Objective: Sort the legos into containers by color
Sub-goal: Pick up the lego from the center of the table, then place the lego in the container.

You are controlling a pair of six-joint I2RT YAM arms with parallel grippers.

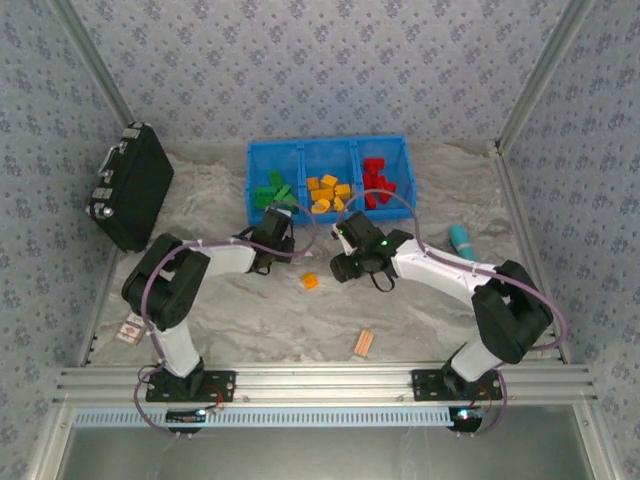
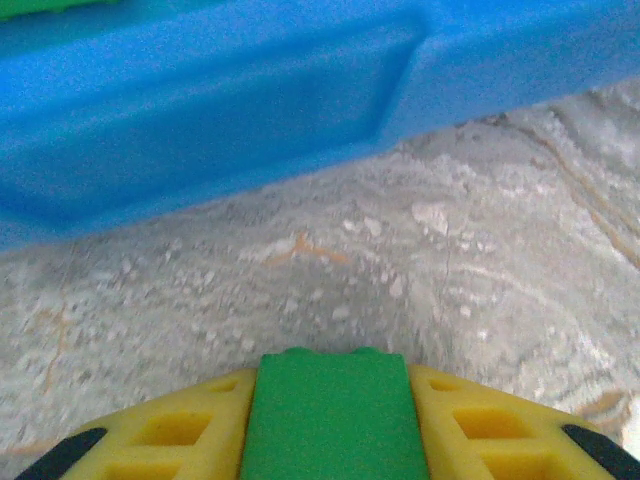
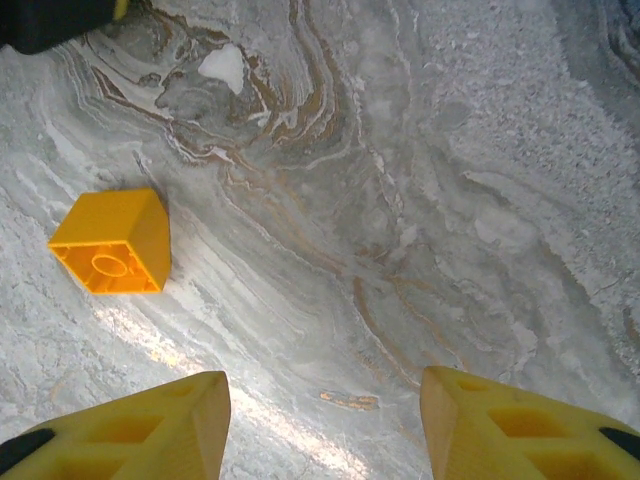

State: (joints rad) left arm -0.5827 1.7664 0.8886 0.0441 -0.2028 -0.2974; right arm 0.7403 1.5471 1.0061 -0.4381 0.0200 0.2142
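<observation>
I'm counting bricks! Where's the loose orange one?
Top view: the loose orange brick lies on the table left of the right gripper, in front of the blue bin.

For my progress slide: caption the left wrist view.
A green lego clamped in the left gripper, facing the outer wall of the blue bin.

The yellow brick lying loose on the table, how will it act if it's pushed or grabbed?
The yellow brick looks hollow underneath, so probably light and apt to skid when nudged. Its flat, boxy faces suggest it's rigid and won't roll.
</observation>
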